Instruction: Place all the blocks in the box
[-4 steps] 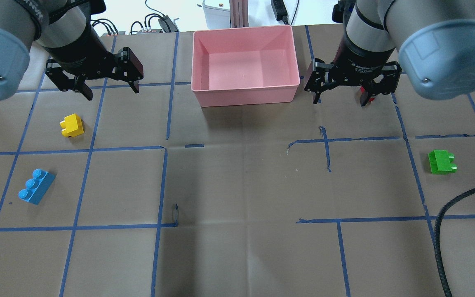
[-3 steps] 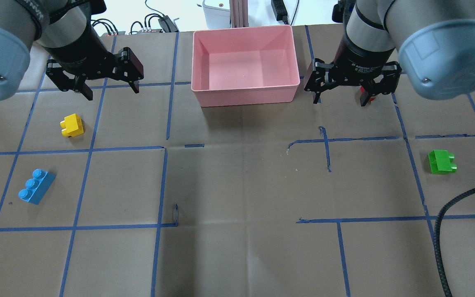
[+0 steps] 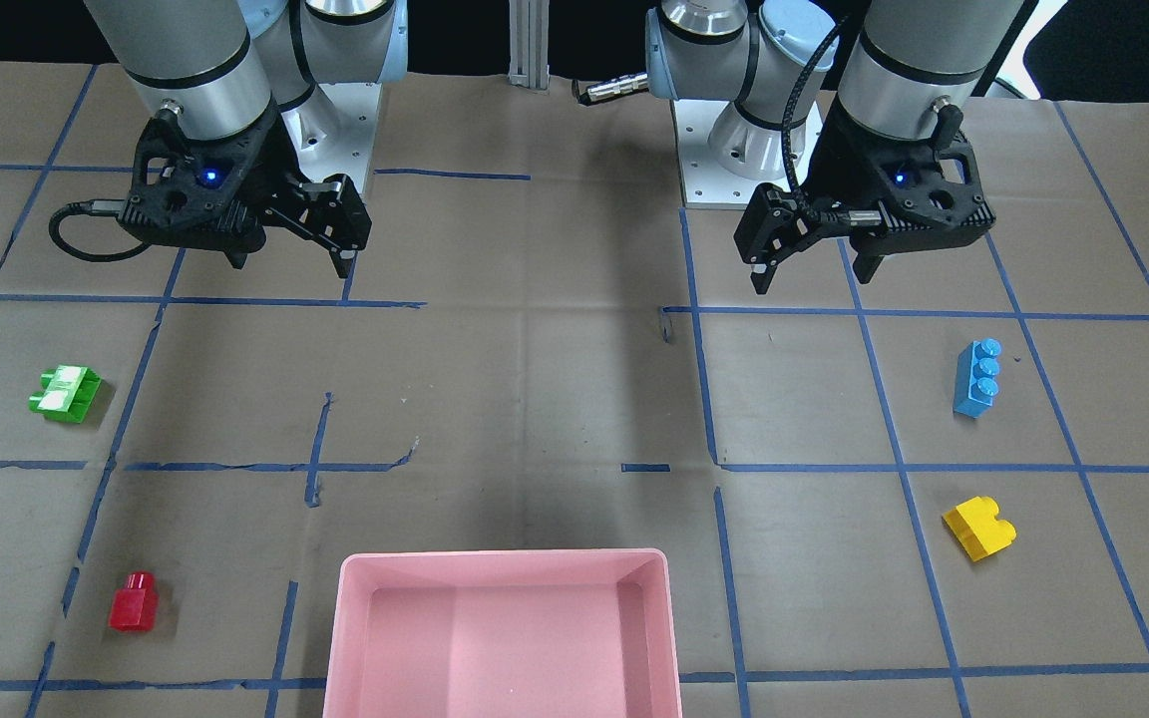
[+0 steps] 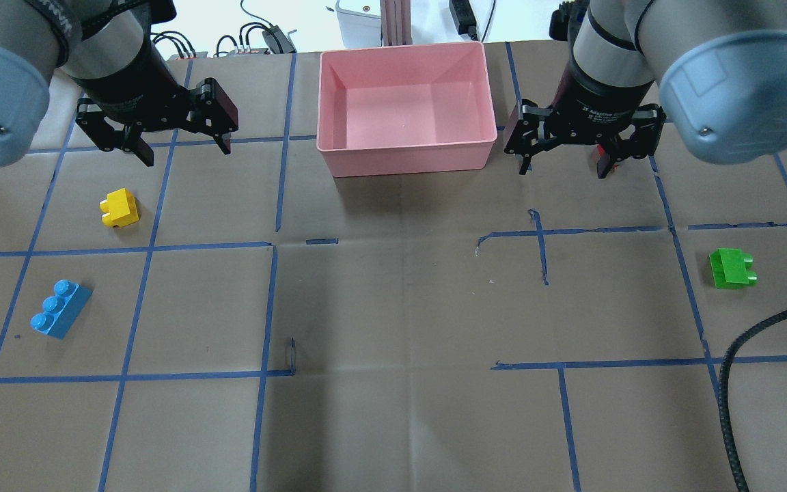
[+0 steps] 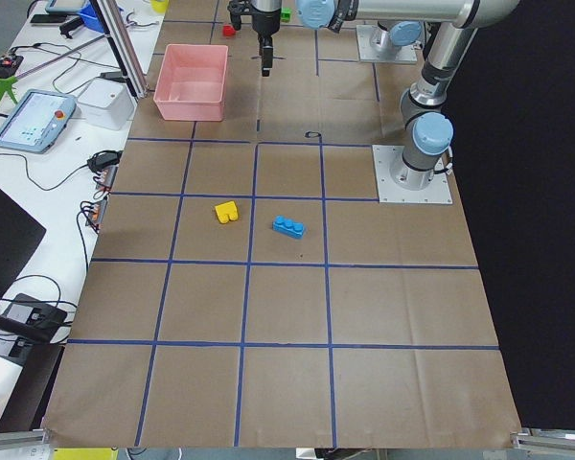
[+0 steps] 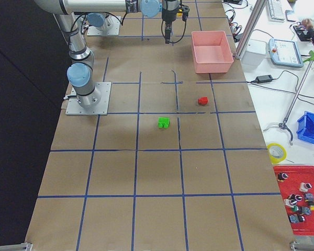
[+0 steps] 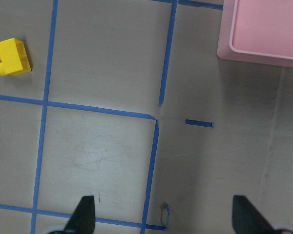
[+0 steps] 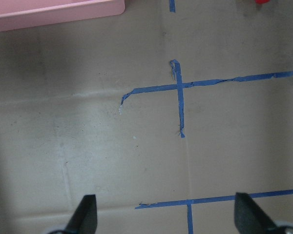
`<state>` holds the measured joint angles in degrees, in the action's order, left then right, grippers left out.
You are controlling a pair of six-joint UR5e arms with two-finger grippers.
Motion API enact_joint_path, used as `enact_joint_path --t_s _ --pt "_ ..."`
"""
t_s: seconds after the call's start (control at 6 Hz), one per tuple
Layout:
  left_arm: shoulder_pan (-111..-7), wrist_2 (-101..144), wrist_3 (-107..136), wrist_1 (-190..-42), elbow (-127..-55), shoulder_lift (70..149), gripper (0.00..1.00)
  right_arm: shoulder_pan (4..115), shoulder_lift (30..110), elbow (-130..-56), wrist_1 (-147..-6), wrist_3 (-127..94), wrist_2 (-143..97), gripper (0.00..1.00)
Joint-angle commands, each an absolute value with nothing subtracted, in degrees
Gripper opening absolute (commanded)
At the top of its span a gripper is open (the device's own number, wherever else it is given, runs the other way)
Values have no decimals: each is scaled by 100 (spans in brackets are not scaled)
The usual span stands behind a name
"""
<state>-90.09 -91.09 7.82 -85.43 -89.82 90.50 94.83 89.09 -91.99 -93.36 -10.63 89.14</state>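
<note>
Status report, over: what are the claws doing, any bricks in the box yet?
Left gripper, right gripper open, empty. Box empty. Yellow brick, blue brick, green brick, red brick all on table. Nothing blocking.

Blue tape (image 4: 161, 375) grids the brown table (image 4: 400, 307); a black, possibly braided cable (image 4: 723, 389) hangs above it.

Both end effectors (image 4: 187, 156) (image 4: 563, 172) spread, apparently aloft
</note>
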Motion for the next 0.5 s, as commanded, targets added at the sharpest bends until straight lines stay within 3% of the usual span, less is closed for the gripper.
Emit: enact_joint_path --t_s 0.0,0.33 --pt "-9000 -9123 774 -8543 -8982 9035 100 9492 8903 -9219 -9334 -1055 8921 100" --pt "-8956 -9131 756 -8543 -9061 9018 100 9492 8868 -9220 -9308 -1046 8921 100"
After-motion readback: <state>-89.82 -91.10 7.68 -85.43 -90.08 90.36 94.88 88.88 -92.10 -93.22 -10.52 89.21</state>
